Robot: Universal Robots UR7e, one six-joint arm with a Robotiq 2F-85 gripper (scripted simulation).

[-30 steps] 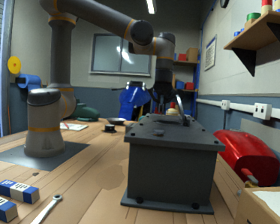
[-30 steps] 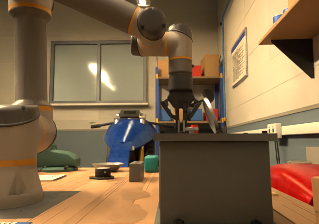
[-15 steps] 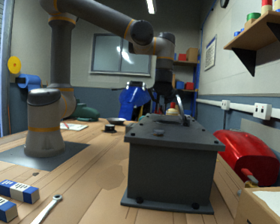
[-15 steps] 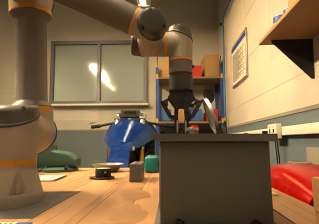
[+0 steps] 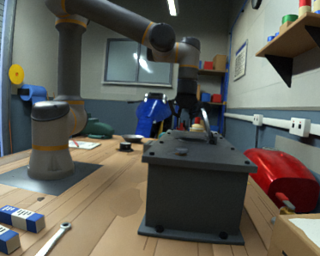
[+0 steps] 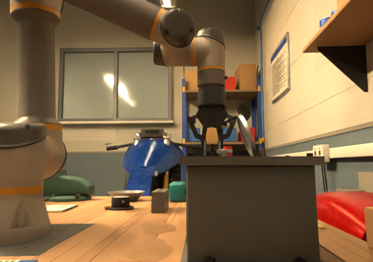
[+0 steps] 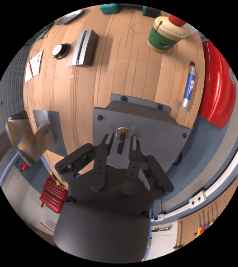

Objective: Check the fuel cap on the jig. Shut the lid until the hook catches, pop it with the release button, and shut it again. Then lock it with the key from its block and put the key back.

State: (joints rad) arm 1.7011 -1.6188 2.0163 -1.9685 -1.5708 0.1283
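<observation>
The lock, round and yellow-centred in a metal ring, sits on top of the dark grey jig with the dark key standing in it between my fingertips. The fuel cap lid stands raised on its hinge at the right side of the jig top, tilted open. The key block, a grey block with a slot, stands on the bench to the left of the jig; I cannot make out the key in it. My gripper hangs straight down over the jig top at the lock, open and holding nothing.
A green-and-cream cup stands on the bench beyond the jig, with a blue tube and a red tank to its right. A black gauge and a notepad lie left of the key block. The arm's base stands far left.
</observation>
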